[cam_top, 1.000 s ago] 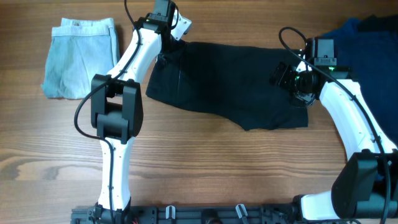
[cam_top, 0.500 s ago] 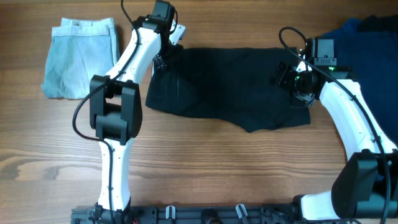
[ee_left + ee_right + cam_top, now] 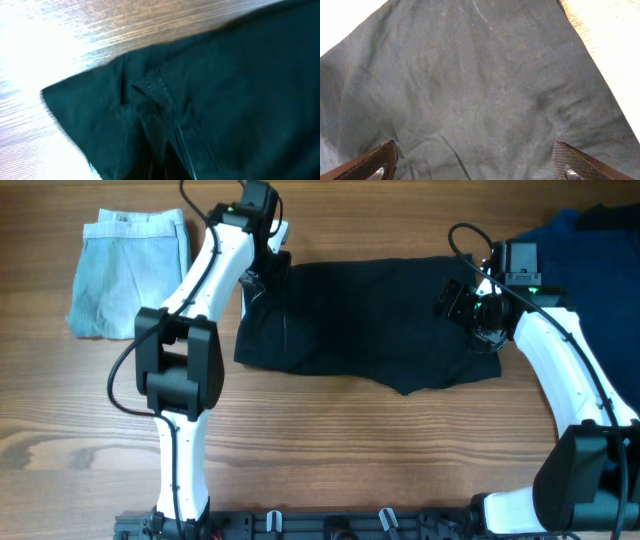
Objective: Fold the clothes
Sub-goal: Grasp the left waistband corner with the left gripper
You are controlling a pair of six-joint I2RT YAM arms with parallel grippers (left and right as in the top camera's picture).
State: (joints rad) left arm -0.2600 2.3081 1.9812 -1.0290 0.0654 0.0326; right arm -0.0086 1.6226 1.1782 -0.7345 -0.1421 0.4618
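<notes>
Reaching far across the table (image 3: 350,450), the left gripper (image 3: 268,270) is pinched closed on the upper-left corner of the shorts (image 3: 370,320), puckering the stitched black cloth. The right gripper (image 3: 466,308) hovers spread wide over their right end. The shorts lie flat mid-table, with folded pale denim (image 3: 128,272) to the left and navy cloth (image 3: 600,240) to the right.

Black shorts (image 3: 370,320): matt woven cloth; table (image 3: 350,440): smooth grained wood.
</notes>
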